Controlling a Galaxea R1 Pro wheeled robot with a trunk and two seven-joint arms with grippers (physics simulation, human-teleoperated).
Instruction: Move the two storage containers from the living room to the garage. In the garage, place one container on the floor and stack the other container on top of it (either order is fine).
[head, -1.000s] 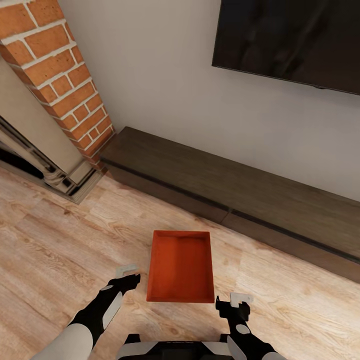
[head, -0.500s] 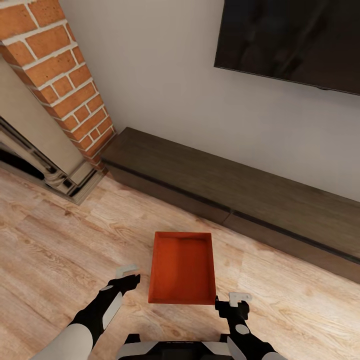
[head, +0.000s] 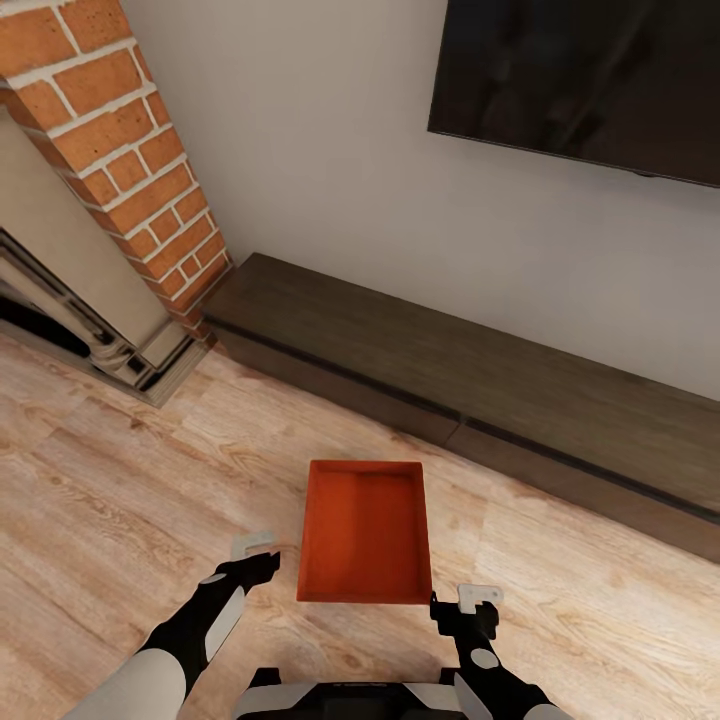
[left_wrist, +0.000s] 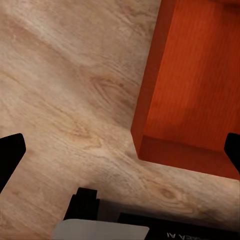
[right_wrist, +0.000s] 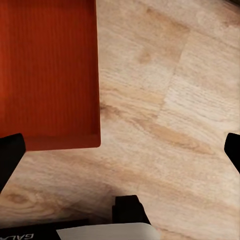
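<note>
One orange-red storage container (head: 365, 530) sits open-topped and empty on the light wood plank floor (head: 100, 500) of the living room, straight in front of me. My left gripper (head: 255, 560) hovers open beside the container's near left corner, apart from its wall. My right gripper (head: 470, 603) hangs open just past the near right corner. In the left wrist view the container (left_wrist: 195, 85) lies off to one side of the wide-open gripper (left_wrist: 120, 152). The right wrist view has the container (right_wrist: 47, 70) beside the open gripper (right_wrist: 120, 152), with floor between the fingers.
A long low dark-brown bench (head: 450, 390) runs along the white wall behind the container. Above it hangs a black screen (head: 580, 80). A red-brick fireplace (head: 130, 170) stands at the left. Wood floor stretches to both sides of the container.
The whole view has shifted slightly, so the camera moved a little. Both grippers keep their places either side of the container, still open.
</note>
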